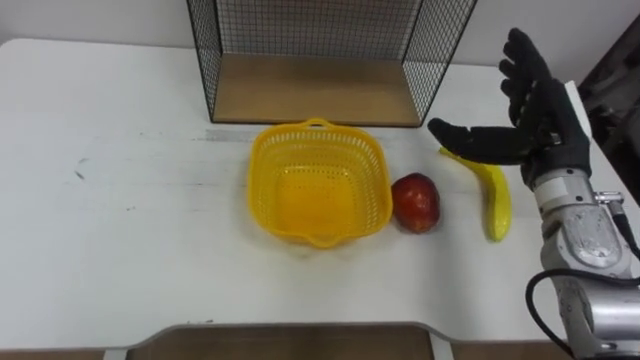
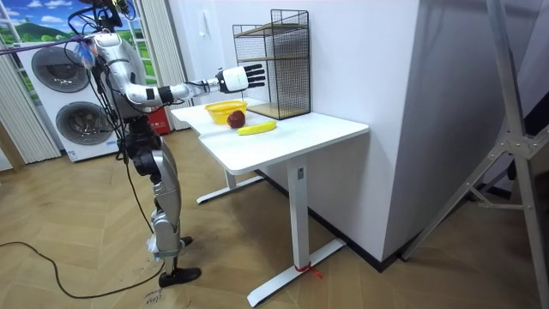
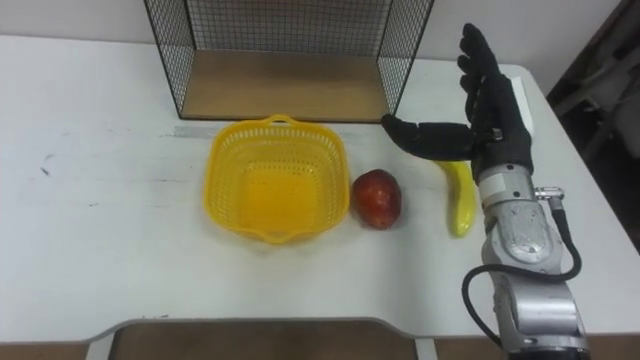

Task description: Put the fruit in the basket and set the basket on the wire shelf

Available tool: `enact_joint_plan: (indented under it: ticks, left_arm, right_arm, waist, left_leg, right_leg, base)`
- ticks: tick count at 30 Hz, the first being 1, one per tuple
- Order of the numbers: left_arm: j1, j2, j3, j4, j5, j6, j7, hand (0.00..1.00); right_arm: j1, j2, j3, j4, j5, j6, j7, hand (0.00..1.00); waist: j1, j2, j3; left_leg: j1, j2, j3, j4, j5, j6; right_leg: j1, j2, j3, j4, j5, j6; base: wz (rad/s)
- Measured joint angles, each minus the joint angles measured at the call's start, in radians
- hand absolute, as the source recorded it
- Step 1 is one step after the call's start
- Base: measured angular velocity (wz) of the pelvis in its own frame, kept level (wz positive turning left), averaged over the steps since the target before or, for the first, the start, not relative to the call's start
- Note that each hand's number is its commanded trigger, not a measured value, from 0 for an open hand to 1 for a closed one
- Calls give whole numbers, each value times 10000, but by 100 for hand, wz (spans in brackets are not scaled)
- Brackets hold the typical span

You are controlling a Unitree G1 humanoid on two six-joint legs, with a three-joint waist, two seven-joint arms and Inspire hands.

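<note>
The left part of the white table [image 1: 120, 220] lies bare. At the back, about the middle, stands the wire shelf [image 1: 310, 90], its open side facing the robot and its wooden floor free.

Just in front of the shelf sits the yellow basket [image 1: 268, 190], upright and empty. It looks like thin plastic lattice, so it is probably light and a little springy. Its rim, with a small tab at the far and near edges, seems the natural place to take hold. Once loaded, it may sag or tip if lifted from one side only.

Just right of the basket, close to its wall, rests the red apple [image 1: 415, 202]. It is likely firm, smooth and the heaviest piece here, and it is apt to roll if nudged. A grasp from above, with fingers wrapped around its widest part, would suit it.

Further right lies the banana [image 1: 497, 205], running lengthwise away from the robot. It is light and soft enough to bruise, so a gentle hold across its middle would be best.

Farthest right is the right hand [image 1: 540, 125]. Its fingers are straight and spread, its thumb points left, and it holds nothing. The thumb crosses over the banana's far end in the eye views. The room view shows the hand raised well clear of the tabletop.
</note>
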Motion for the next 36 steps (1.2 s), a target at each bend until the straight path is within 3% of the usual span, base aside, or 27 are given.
enact_joint_plan:
  ticks: [15, 36]
  left_arm:
    - [-68, 25, -115, -240, 202, -57, 27, 0]
    - [-43, 70, -597, -150, 207, -138, 13, 0]
  right_arm:
    - [468, -9, 44, 62, -527, 0, 901, 0]
    - [982, 72, 892, 506, -1053, 226, 1382, 0]
  waist:
    - [-59, 64, -4]
    - [-30, 82, -6]
  left_leg:
    - [70, 0, -57, 16, -2, -3]
    - [82, -1, -56, -21, -3, -4]
  right_leg:
    - [57, 15, 33, 14, 15, -24]
    - [56, 23, 37, 0, 15, -24]
  base:
    - [1]
    - [0]
